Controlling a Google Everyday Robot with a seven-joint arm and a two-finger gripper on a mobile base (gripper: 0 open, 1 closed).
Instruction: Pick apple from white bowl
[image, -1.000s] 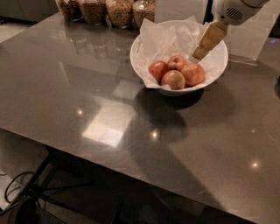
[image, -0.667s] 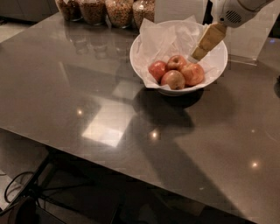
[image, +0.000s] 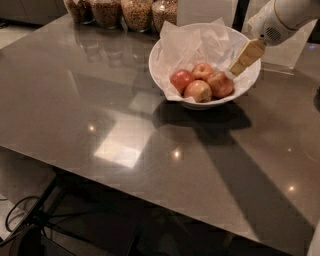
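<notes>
Lower now than a second ago, the gripper (image: 236, 69) has dipped a little deeper into the white bowl (image: 245, 87), its tan tip slanting down from the white arm (image: 285, 17) that reaches in from the far right corner. It hangs just above the nearest apple (image: 220, 84), so close that I cannot say whether they touch, and I cannot tell whether the gripper is spread or pressed together. Four reddish apples (image: 198, 91) lie bunched at the bottom of the bowl on crumpled white paper (image: 192, 45) that rises up along the back wall. The bowl stands toward the far side of the dark glossy table (image: 100, 100), with a row of glass jars (image: 137, 12) of grains along the back edge, close to it.
</notes>
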